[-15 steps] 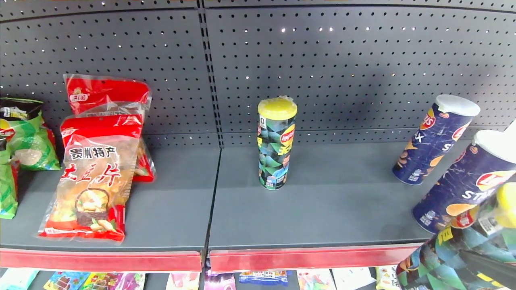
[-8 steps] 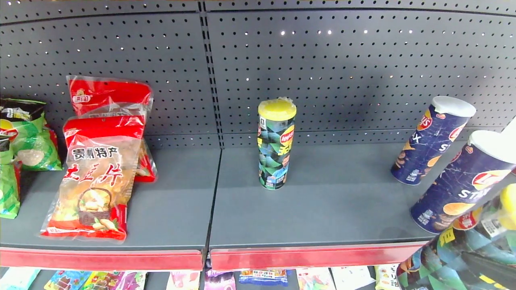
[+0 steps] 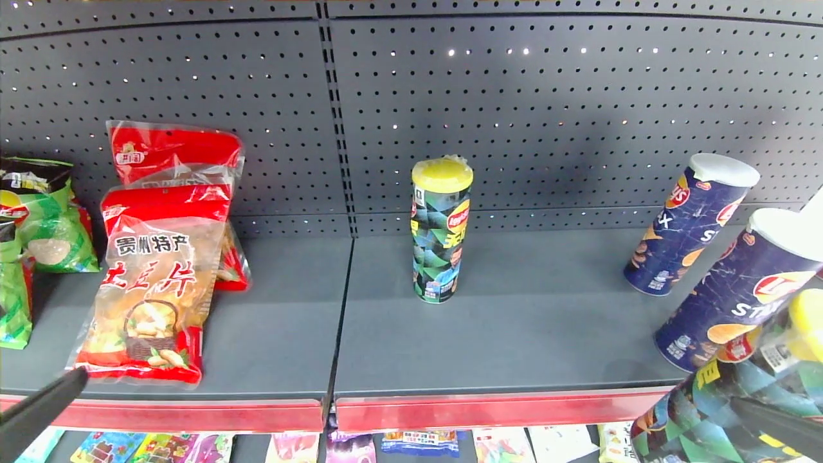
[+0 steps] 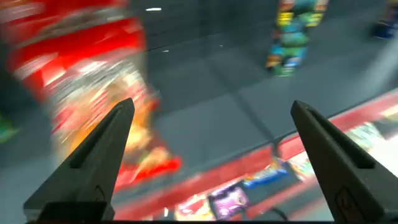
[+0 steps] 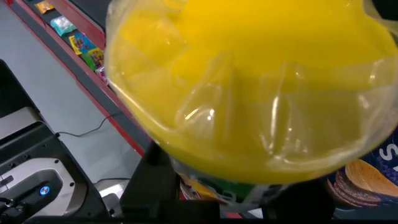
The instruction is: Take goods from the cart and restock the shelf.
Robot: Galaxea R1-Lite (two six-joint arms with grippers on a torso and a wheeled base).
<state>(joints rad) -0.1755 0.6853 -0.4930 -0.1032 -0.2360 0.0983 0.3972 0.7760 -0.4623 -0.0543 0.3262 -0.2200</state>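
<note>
A green-and-black chip can [image 3: 720, 411] with a yellow lid [image 5: 249, 81] is at the lower right, below the front edge of the shelf [image 3: 488, 334]. My right gripper is shut on it, and one of its dark fingers [image 3: 778, 427] lies across the can's body. A matching can [image 3: 440, 231] stands upright mid-shelf. My left gripper [image 4: 211, 104] is open and holds nothing, in front of the shelf's left half. One of its fingers [image 3: 42, 408] shows at the lower left, under the red snack bags [image 3: 154, 283].
Two blue chip cans [image 3: 691, 225] [image 3: 746, 296] stand at the right of the shelf, green bags [image 3: 38, 225] at the far left. Bare shelf lies on both sides of the middle can. A red price rail [image 3: 495, 411] runs along the front edge, with packets on the tier below.
A finger of my left gripper has come into the head view at the lower left. The can in my right gripper has barely shifted, and the shelf goods are as before.
</note>
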